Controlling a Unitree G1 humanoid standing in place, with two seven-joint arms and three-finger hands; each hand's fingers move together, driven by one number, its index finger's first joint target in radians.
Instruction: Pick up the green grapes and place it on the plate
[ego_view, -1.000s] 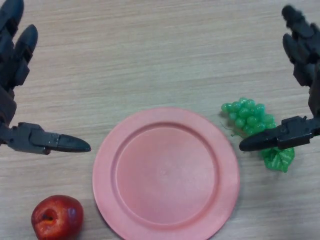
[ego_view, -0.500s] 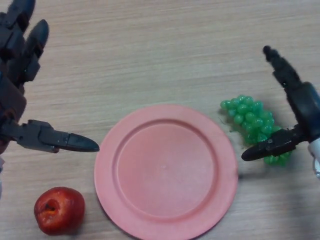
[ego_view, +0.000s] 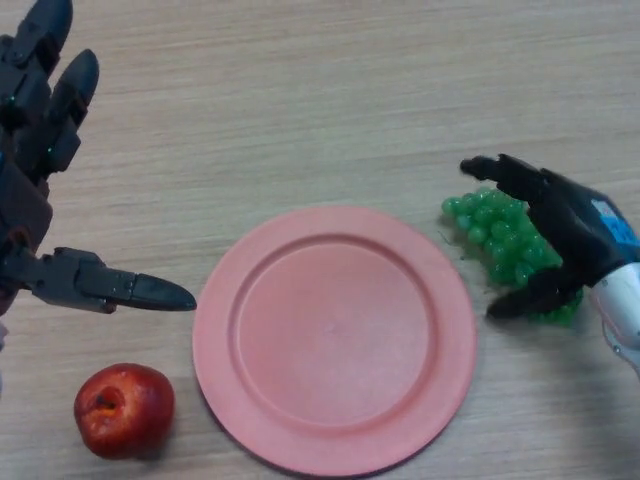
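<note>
Head view, looking straight down on a light wood table (ego_view: 320, 90). Pink plate (ego_view: 334, 338) sitting dead centre, bare. Green grapes (ego_view: 500, 240) lying on the table just off the plate's right rim, not on it, bunch running diagonally toward the lower right.

Right hand (ego_view: 565, 225) coming in from the right edge and draped right over the grapes. Fingers (ego_view: 495, 170) reaching past the top of the bunch, thumb (ego_view: 525, 298) down at the lower side near the plate's edge, so the bunch sits in between. Looks curved around the fruit but not clamped; can't tell for sure whether anything is actually touching the grapes. Calling it spread and cupping rather than pinching.

Left hand (ego_view: 30, 190) over on the far left, well away from the grapes. Wide open, fingers (ego_view: 60, 90) pointing up toward the top edge, thumb (ego_view: 130, 288) sticking out sideways toward the plate without reaching it. Holding nothing.

Red apple (ego_view: 124, 410) at the bottom left, near the plate's lower left rim but apart from it, below the left thumb.
</note>
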